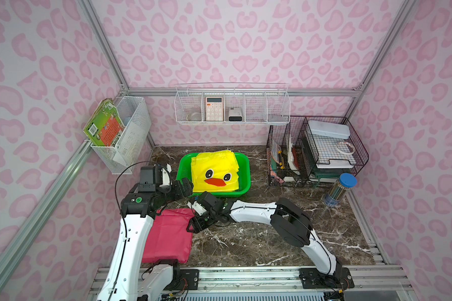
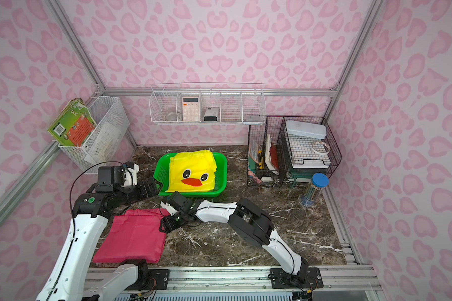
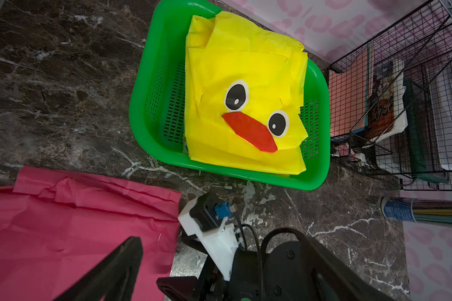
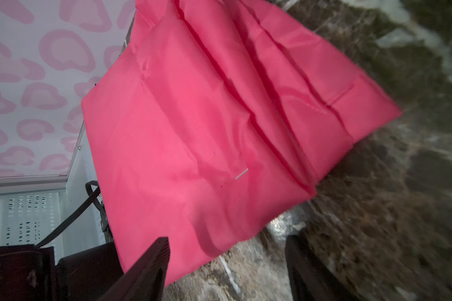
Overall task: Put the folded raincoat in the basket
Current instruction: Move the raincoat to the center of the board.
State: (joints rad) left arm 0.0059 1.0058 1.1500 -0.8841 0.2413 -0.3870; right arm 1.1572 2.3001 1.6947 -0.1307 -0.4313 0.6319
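Note:
A folded yellow raincoat (image 1: 214, 169) (image 3: 245, 91) with a duck face lies inside the green basket (image 1: 247, 170) (image 3: 141, 91) at the back middle of the table. A folded pink raincoat (image 1: 167, 234) (image 4: 206, 117) lies flat on the table at the near left. My left gripper (image 1: 188, 188) hovers open and holds nothing, by the basket's near left corner. My right gripper (image 1: 192, 226) (image 4: 227, 245) is open at the pink raincoat's right edge. One of its fingers (image 4: 154, 260) is over the fabric and its opposite finger is over bare table. Nothing is clamped.
A black wire rack (image 1: 316, 151) with papers and boxes stands at the back right. A clear tube with a blue lid (image 1: 339, 189) stands in front of it. White wire baskets (image 1: 232, 106) hang on the back and left walls. The two arms are close together.

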